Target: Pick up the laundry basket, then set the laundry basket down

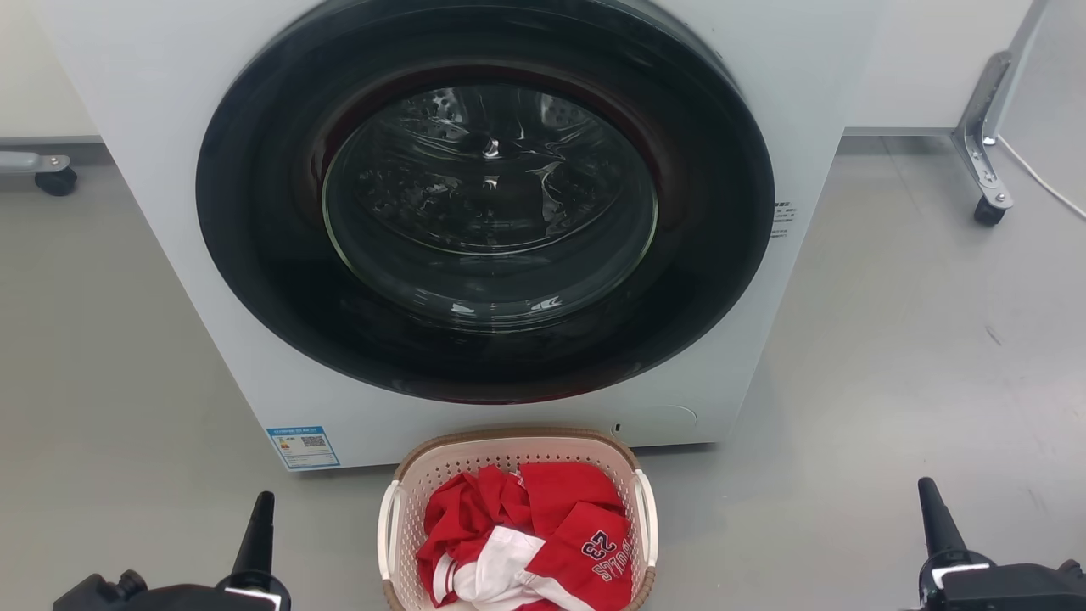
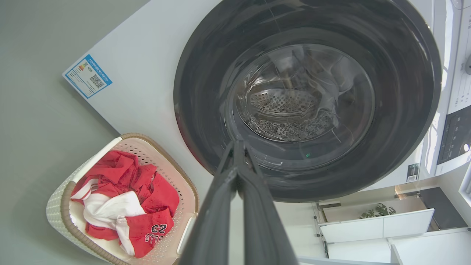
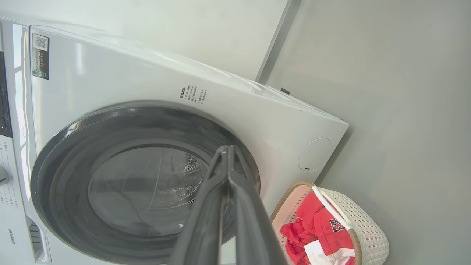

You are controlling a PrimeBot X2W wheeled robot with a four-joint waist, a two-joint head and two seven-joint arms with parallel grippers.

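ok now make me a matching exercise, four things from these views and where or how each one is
1 laundry basket
2 washer door
3 blue label
4 left gripper

a shut, fingers together
b closed, round dark glass
c stuck low on the washer front
d on the floor, holding red clothes

Pairs: 1-d, 2-b, 3-c, 4-a

The left claw (image 1: 257, 530) and right claw (image 1: 936, 513) are matte black, each tapering from a blocky, knobbed housing to a narrow rounded tip. A small white strip marks each housing. Up close, the long fingers (image 2: 257, 206) look smooth and dark grey.
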